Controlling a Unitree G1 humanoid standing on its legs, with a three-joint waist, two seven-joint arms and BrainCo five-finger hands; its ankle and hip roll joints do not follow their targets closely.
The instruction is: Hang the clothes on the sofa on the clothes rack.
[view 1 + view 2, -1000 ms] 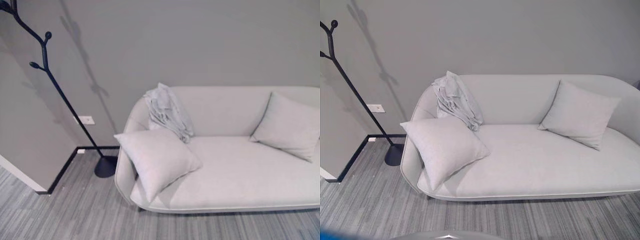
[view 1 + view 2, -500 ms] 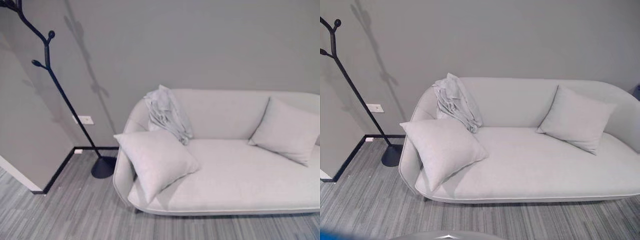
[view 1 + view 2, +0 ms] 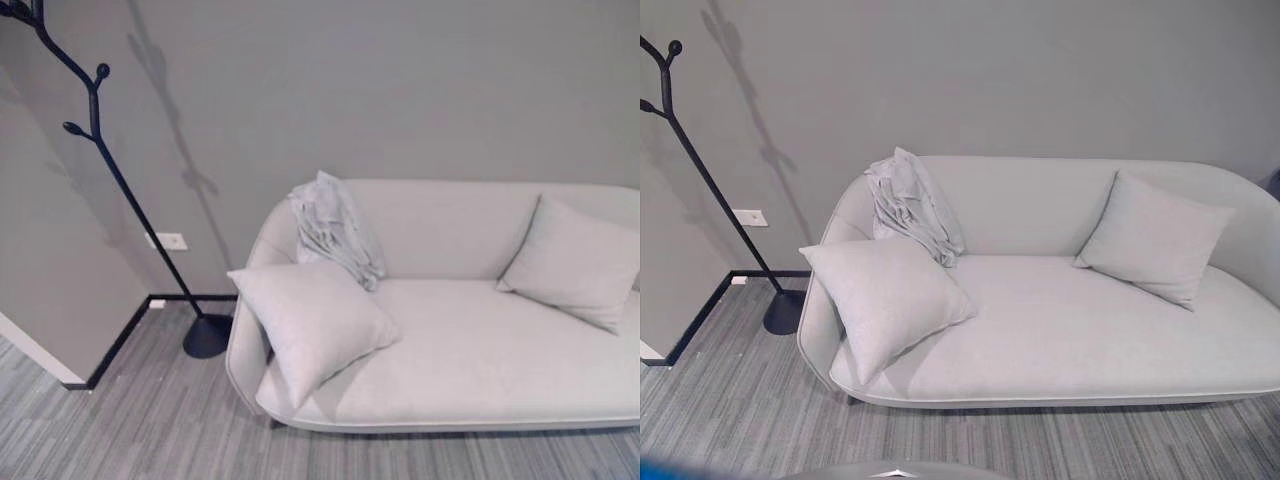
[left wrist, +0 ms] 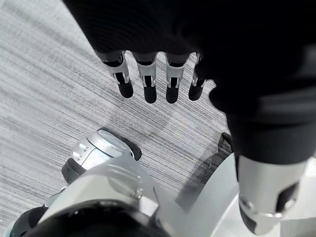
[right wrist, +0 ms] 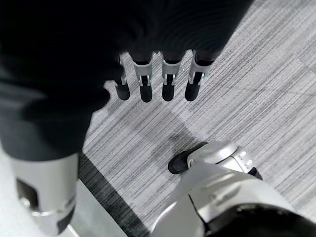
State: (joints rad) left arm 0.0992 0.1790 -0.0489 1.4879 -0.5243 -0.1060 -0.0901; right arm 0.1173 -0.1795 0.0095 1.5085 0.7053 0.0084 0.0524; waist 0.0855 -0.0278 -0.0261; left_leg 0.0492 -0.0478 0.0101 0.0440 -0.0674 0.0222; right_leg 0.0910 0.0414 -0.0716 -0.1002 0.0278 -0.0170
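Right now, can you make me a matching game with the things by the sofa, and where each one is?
Things:
1. grey clothes
2. clothes rack
3. big cushion
4. small cushion

Places:
A. leaning at the sofa's right end
B. standing on the floor by the wall, left of the sofa
C. draped over the sofa's back at its left end
D. propped on the seat at the left end, in front of the clothes

Pairs: 1-C, 2-B, 3-D, 4-A
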